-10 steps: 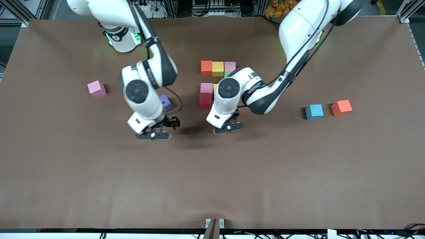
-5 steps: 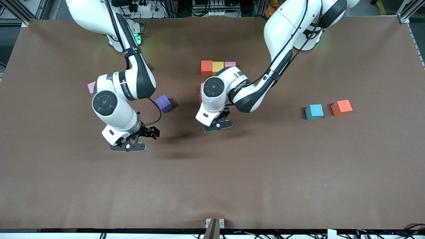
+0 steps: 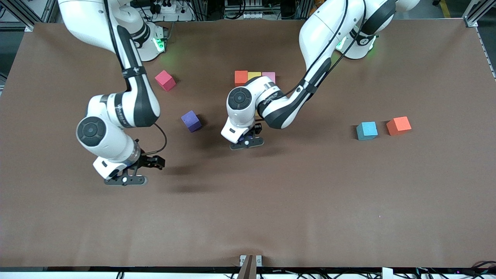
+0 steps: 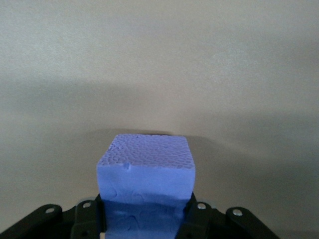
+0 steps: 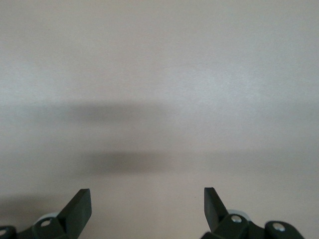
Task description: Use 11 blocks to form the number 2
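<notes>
From the front, my left pincer (image 3: 247, 141) hangs over the worktop (image 3: 294, 201) at the near edge of the half-built number 2 (image 3: 254, 77), whose lower rows my arm hides, while my right pincer (image 3: 128, 176) waits over bare worktop toward the right arm's end. In the left wrist view my fingers clamp a periwinkle-blue block (image 4: 146, 174); I judge I should lower it square and flush against its neighbours, though none show there. The right wrist view shows that pincer's fingertips (image 5: 79, 206) spread wide on nothing.

Even, bright overhead light — soft dark shadows pool on the table (image 3: 310, 201) beneath both arms at centre-left of the frame. Wrist views look washed-out, hazy — no glare.
</notes>
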`<state>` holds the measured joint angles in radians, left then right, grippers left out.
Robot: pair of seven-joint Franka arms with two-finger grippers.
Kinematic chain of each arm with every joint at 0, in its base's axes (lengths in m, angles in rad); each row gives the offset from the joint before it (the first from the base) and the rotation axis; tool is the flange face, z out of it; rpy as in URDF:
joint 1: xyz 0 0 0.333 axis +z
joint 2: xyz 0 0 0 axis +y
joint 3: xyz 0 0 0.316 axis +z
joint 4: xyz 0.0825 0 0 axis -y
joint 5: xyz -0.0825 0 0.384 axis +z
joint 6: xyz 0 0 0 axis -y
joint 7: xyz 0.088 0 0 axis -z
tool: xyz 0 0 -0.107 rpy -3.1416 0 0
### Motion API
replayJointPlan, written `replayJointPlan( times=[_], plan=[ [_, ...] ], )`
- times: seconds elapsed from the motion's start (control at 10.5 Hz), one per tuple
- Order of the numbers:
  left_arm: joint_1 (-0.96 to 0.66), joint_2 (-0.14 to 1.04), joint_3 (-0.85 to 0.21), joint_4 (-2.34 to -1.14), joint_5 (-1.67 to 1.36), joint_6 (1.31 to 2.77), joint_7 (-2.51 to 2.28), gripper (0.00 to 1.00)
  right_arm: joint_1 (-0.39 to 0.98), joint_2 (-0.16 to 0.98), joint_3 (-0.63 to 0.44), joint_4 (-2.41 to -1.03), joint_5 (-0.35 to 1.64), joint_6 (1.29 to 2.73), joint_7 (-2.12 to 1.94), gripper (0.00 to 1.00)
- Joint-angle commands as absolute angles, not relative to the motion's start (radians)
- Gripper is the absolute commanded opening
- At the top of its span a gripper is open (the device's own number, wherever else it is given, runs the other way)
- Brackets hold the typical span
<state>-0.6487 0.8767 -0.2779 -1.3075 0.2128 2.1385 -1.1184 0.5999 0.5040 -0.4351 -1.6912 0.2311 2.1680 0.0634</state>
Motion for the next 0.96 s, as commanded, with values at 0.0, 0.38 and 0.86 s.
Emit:
replayJointPlan(
  times=[0.0,0.38,0.86],
  plan=[
    [-0.676,0.897,-0.253,-1.262,0.193,2.112,-1.098,0.27,0.604,0.509,-0.413,-1.677,0.255,2.149,0.043,1.00],
    [-0.689,0.897,-0.253,-1.267,0.193,2.112,-1.028,0.27,0.624,0.476,-0.390,-1.732,0.256,2.080,-0.213,1.00],
    [-0.690,0.904,-0.256,-1.269,0.190,2.114,-0.959,0.28,0.620,0.281,-0.393,-1.935,0.253,2.092,-0.400,1.00]
  ],
)
